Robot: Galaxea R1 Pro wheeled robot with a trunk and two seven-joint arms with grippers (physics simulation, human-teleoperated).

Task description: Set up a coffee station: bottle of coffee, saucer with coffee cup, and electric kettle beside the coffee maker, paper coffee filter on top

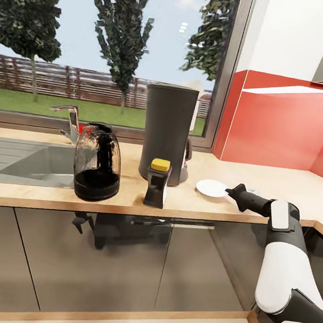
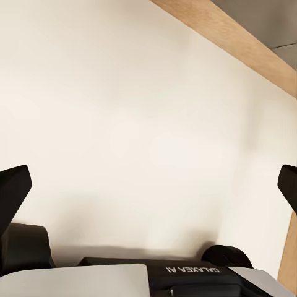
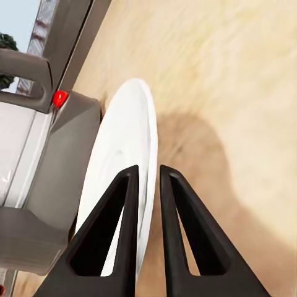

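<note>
Saucer [image 1: 211, 188] rests on bench [image 1: 262, 184] beside coffee maker [image 1: 167, 131], rim pinched by right end effector [image 1: 228, 192].

I see a white saucer [image 1: 211, 188], dark grey coffee maker [image 1: 167, 131] with red button [image 3: 60, 98], yellow-capped black bottle [image 1: 157, 184], glassy black kettle [image 1: 98, 162], beige countertop [image 1: 262, 181].

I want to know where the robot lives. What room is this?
It looks like a kitchen. There's a sink with a faucet under a big window, an electric kettle and coffee maker on the kitchen countertop, and dark cabinets underneath.
</note>
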